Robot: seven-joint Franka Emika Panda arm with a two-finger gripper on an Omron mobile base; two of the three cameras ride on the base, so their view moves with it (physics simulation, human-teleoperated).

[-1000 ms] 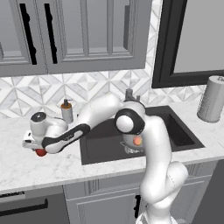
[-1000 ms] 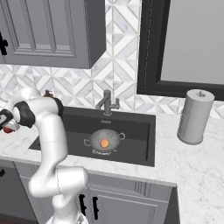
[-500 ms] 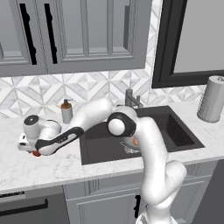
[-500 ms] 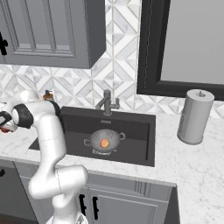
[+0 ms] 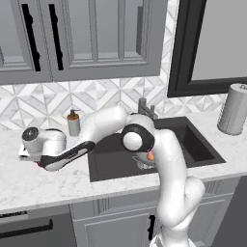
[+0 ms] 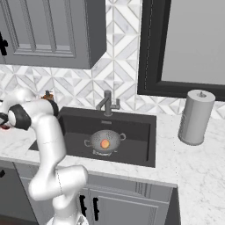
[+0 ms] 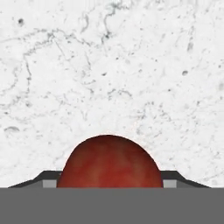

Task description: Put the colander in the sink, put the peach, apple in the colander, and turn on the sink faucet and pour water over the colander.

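The dark red apple (image 7: 109, 162) sits low between my gripper's (image 7: 109, 183) two dark fingertips, which touch its sides just above the white marble counter (image 7: 109, 65). In the left base view the gripper (image 5: 36, 157) hangs at the far left of the counter with a sliver of apple (image 5: 39, 164) under it. The silver colander (image 6: 104, 140) stands in the dark sink (image 6: 132, 132) with the pale orange peach (image 6: 104, 143) inside it. The faucet (image 6: 107, 102) rises behind the basin, and no water runs from it.
A soap pump bottle (image 5: 73, 123) stands on the counter between the gripper and the sink. A grey paper towel roll (image 6: 197, 116) stands right of the basin. Cabinets (image 5: 96, 38) hang above the counter, and my own arm spans the sink's left side.
The hand has swung a little further left along the counter over the apple, then nearly stopped. The colander and peach have stayed put.
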